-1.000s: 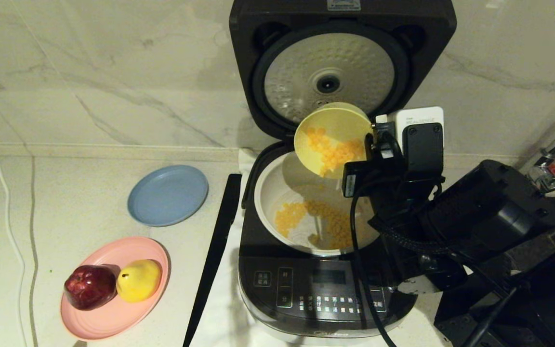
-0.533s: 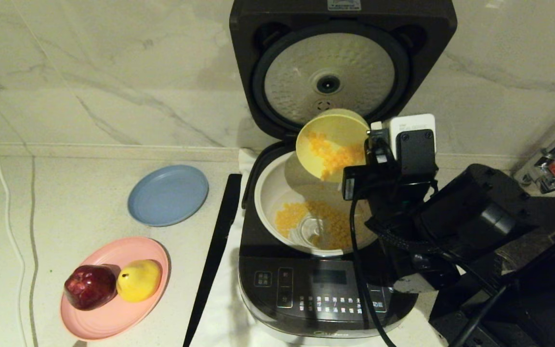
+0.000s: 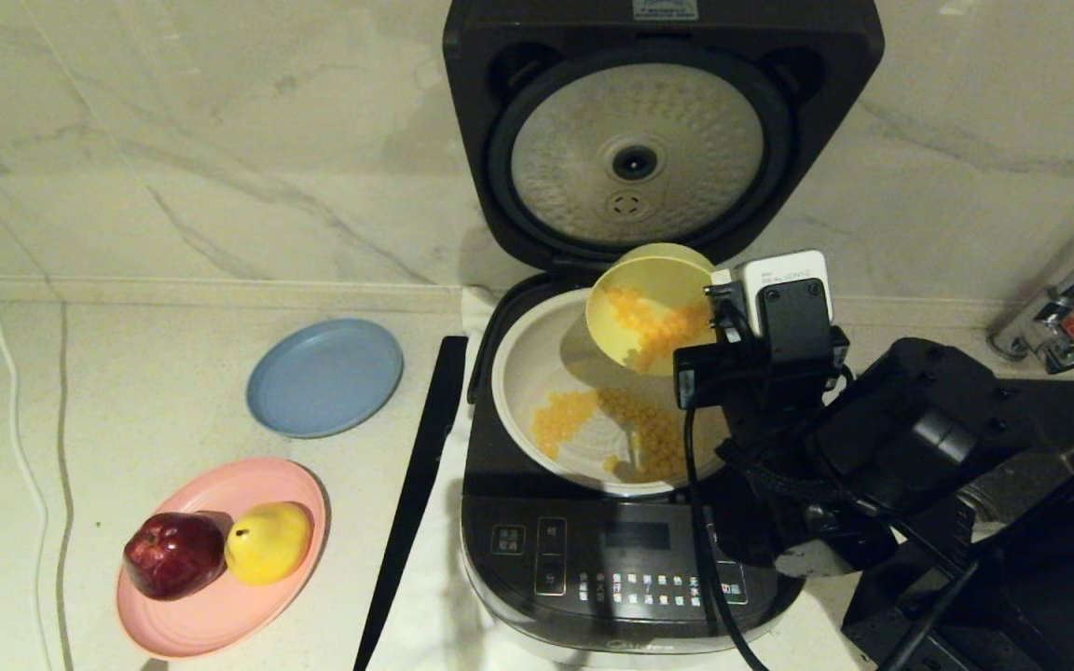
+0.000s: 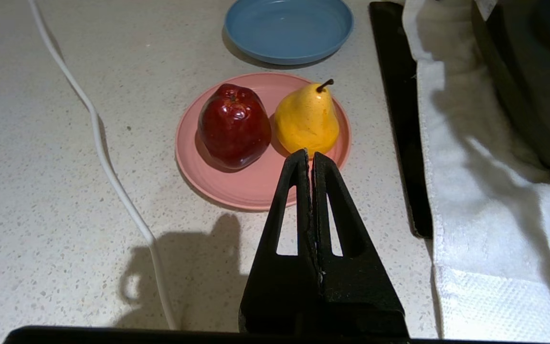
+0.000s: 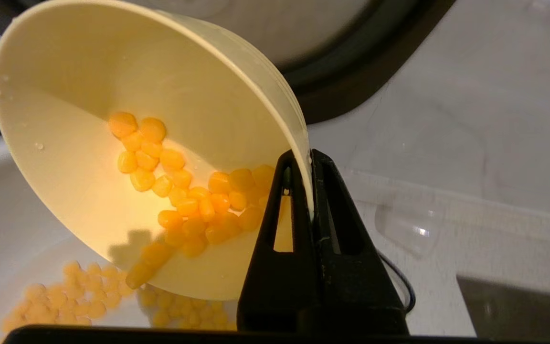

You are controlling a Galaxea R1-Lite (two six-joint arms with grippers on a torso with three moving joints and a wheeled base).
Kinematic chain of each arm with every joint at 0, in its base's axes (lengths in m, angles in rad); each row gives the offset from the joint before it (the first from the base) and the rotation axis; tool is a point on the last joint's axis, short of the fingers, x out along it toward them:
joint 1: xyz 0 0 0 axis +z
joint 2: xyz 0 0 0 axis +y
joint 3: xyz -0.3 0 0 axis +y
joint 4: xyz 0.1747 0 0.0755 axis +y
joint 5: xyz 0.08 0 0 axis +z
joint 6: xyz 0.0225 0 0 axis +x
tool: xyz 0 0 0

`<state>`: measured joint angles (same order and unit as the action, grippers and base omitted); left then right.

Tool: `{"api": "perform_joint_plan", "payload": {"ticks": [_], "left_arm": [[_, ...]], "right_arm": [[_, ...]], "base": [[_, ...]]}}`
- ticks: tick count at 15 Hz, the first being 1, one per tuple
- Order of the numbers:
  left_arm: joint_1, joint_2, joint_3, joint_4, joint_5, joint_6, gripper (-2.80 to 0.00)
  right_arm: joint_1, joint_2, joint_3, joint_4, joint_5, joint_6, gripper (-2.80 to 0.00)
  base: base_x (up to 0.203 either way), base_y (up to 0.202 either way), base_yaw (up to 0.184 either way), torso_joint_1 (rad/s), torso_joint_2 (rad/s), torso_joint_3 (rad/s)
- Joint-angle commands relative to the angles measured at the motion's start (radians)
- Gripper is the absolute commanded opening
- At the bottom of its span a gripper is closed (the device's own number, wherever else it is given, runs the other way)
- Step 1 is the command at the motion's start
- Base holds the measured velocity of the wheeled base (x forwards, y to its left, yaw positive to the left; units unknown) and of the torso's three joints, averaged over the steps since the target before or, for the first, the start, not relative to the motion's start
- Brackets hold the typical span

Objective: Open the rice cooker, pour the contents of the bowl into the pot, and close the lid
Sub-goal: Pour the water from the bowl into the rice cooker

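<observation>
The dark rice cooker (image 3: pixel 630 559) stands with its lid (image 3: pixel 635 149) raised, the dimpled silver plate facing me. My right gripper (image 5: pixel 309 160) is shut on the rim of the pale yellow bowl (image 3: pixel 649 308) (image 5: pixel 89 110), holding it tipped steeply over the cream-white pot (image 3: pixel 537 345). Yellow kernels (image 5: pixel 189 200) cling to the bowl's lower wall and slide toward its lip. More kernels (image 3: pixel 630 429) lie on the pot's floor. My left gripper (image 4: pixel 310 155) is shut and empty, hanging above the counter near the pink plate, out of the head view.
A pink plate (image 3: pixel 220 606) with a red apple (image 3: pixel 173 554) and a yellow pear (image 3: pixel 268 540) sits front left. A blue plate (image 3: pixel 324 376) lies behind it. A black strip (image 3: pixel 411 494) and white cloth (image 4: pixel 485 191) lie beside the cooker. A white cable (image 3: pixel 6 373) runs along the far left.
The right gripper has lowered the tipped bowl toward the pot and shifted it slightly right. The lid's small vent below the centre now shows above the bowl.
</observation>
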<state>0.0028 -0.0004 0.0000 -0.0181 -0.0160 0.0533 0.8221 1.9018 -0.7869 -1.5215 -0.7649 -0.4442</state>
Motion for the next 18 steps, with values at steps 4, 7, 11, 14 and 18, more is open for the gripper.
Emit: {"api": "perform_joint_plan", "payload": {"ticks": [4,7,11,14,18], "left_arm": [[0.0,0.0,0.008,0.0,-0.001,-0.001,-2.8],[0.0,0.0,0.008,0.0,-0.001,0.0,-2.8],[0.0,0.0,0.008,0.0,-0.001,0.0,-2.8],[0.0,0.0,0.008,0.0,-0.001,0.0,-2.8],[0.0,0.0,0.008,0.0,-0.001,0.0,-2.8]], "right_arm": [[0.008,0.001,0.039,-0.009,0.001,-0.004,-2.8],[0.005,0.012,0.011,-0.009,0.001,-0.027,-2.8],[-0.01,0.0,-0.044,-0.009,0.001,-0.046,-2.8],[-0.013,-0.024,-0.051,-0.009,0.001,-0.056,-2.8],[-0.017,-0.034,-0.046,-0.009,0.002,-0.077,-2.8]], "base": [[0.0,0.0,0.0,0.0,0.0,0.0],[0.0,0.0,0.0,0.0,0.0,0.0],[0.0,0.0,0.0,0.0,0.0,0.0],[0.0,0.0,0.0,0.0,0.0,0.0],[0.0,0.0,0.0,0.0,0.0,0.0]]}}
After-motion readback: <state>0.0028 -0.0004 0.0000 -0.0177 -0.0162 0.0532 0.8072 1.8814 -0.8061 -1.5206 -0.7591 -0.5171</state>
